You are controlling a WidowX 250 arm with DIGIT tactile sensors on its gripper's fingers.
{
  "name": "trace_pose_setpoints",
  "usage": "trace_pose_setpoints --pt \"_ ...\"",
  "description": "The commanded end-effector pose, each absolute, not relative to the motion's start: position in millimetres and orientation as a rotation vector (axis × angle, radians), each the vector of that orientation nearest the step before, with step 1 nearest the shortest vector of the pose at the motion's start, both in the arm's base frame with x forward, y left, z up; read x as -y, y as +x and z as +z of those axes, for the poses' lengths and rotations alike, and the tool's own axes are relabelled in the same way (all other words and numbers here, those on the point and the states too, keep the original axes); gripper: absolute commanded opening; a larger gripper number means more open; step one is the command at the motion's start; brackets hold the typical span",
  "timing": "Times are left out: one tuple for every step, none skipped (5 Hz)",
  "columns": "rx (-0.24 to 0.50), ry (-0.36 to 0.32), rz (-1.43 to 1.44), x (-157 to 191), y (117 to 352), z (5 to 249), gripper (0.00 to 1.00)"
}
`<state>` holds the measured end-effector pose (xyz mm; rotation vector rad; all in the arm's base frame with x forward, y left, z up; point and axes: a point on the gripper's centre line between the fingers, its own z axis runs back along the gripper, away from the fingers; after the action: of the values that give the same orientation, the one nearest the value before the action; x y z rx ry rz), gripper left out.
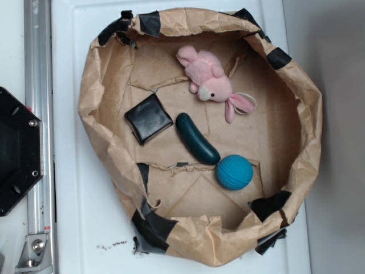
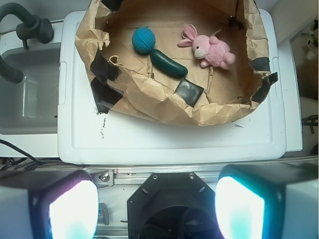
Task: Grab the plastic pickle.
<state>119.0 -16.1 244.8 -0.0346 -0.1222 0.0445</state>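
The plastic pickle (image 1: 197, 138) (image 2: 168, 63) is a dark teal, glossy, curved toy lying flat on the floor of a crumpled brown paper bowl (image 1: 308, 108) (image 2: 164, 104). One end of it nearly touches a textured blue ball (image 1: 234, 172) (image 2: 143, 40). My gripper (image 2: 157, 206) does not appear in the exterior view. In the wrist view its two glowing pads (image 2: 74, 209) stand far apart, open and empty, well back from the bowl, over the black robot base.
A flat black square block (image 1: 148, 118) (image 2: 189, 91) lies beside the pickle. A pink plush bunny (image 1: 212, 83) (image 2: 209, 50) rests at the bowl's far side. The bowl sits on a white board (image 1: 74, 182) (image 2: 164, 139). A black base plate (image 1: 14, 151) and metal rail (image 1: 40, 74) border it.
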Motion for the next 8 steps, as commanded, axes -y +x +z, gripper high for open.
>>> trace_pose_setpoints --pt "0.122 -0.035 0.044 16.1 119.0 244.8 1.0" --pt "0.103 0.003 -0.013 -0.7 152.5 202.7 1.0" --pt "-0.005 0.017 0.149 -27.8 160.2 181.6 1.0" --pt "0.027 -0.027 0.11 -27.1 166.7 181.3 1.0" --pt "0.066 -0.05 0.054 -31.4 189.5 187.0 1.0" --pt "0.135 -0.055 -0.067 -26.4 219.5 188.1 1.0" --pt "0.127 -0.019 -0.157 -22.6 244.2 166.0 1.0" --pt "0.068 0.026 -0.218 -34.2 256.1 123.9 1.0"
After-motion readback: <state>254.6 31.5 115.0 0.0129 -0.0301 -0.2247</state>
